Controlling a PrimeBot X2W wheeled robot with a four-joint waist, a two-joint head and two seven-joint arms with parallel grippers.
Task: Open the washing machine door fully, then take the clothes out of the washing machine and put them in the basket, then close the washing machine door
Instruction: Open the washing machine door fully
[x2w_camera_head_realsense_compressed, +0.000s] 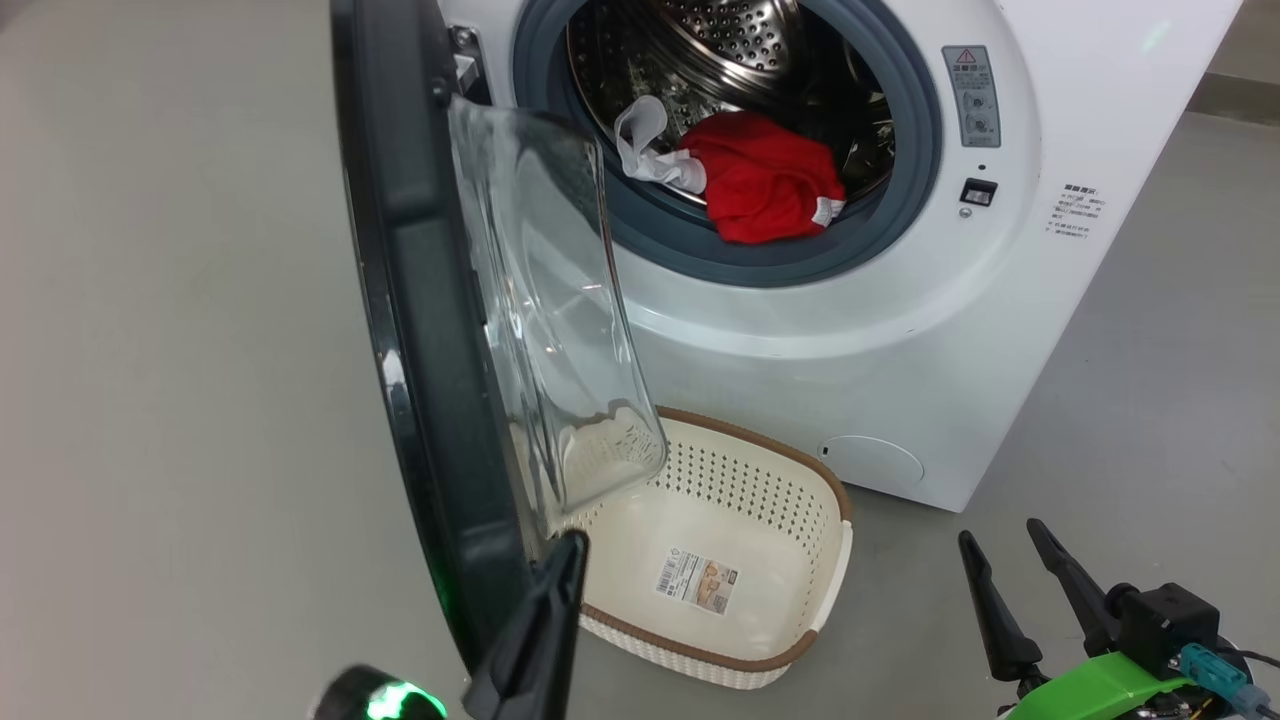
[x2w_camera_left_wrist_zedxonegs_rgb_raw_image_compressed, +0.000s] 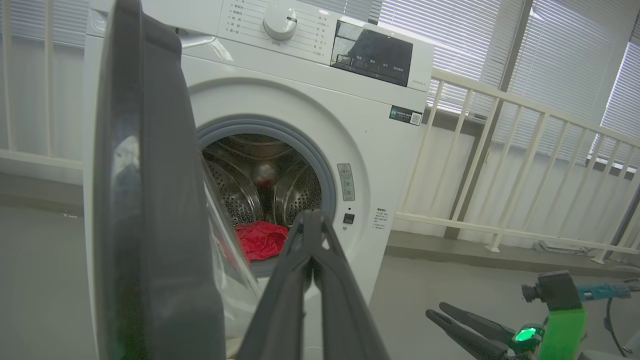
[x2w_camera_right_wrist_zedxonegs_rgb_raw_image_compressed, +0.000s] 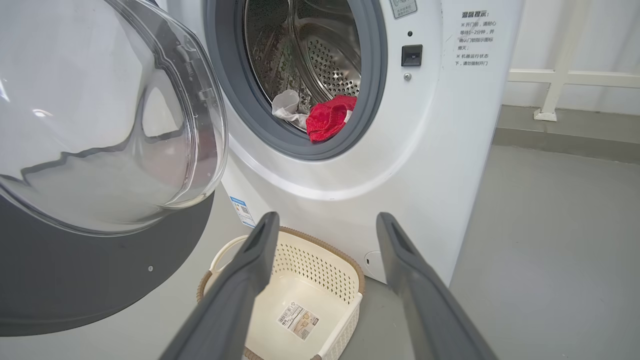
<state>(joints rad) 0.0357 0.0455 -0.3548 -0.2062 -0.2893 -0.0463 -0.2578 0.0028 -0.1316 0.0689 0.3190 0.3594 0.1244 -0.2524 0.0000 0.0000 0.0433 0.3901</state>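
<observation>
Lowest and nearest at the left, the left tool (x2w_camera_head_realsense_compressed: 570, 555) rises steeply with its two dark fingers pressed together on nothing. Its tip sits by the lower edge of the washing machine door (x2w_camera_head_realsense_compressed: 420, 300); whether it touches cannot be told, and its wrist is cut off below. That door stands swung out, edge-on to the head view, its clear glass bowl (x2w_camera_head_realsense_compressed: 540, 300) bulging to the right. Behind the bowl's lower end the basket (x2w_camera_head_realsense_compressed: 750, 432) sits on the floor (x2w_camera_head_realsense_compressed: 150, 400) just before the washing machine (x2w_camera_head_realsense_compressed: 800, 340), holding nothing, its left part hidden by the door and blurred through the glass. Farther right, the clothes (x2w_camera_head_realsense_compressed: 765, 185) lie at the drum's mouth on the grey ring, a white piece beside the red; the drum's top is cut off. Near right, the right tool (x2w_camera_head_realsense_compressed: 1000, 535) points up and forward, fingers spread apart and holding nothing, well clear of the machine.
</observation>
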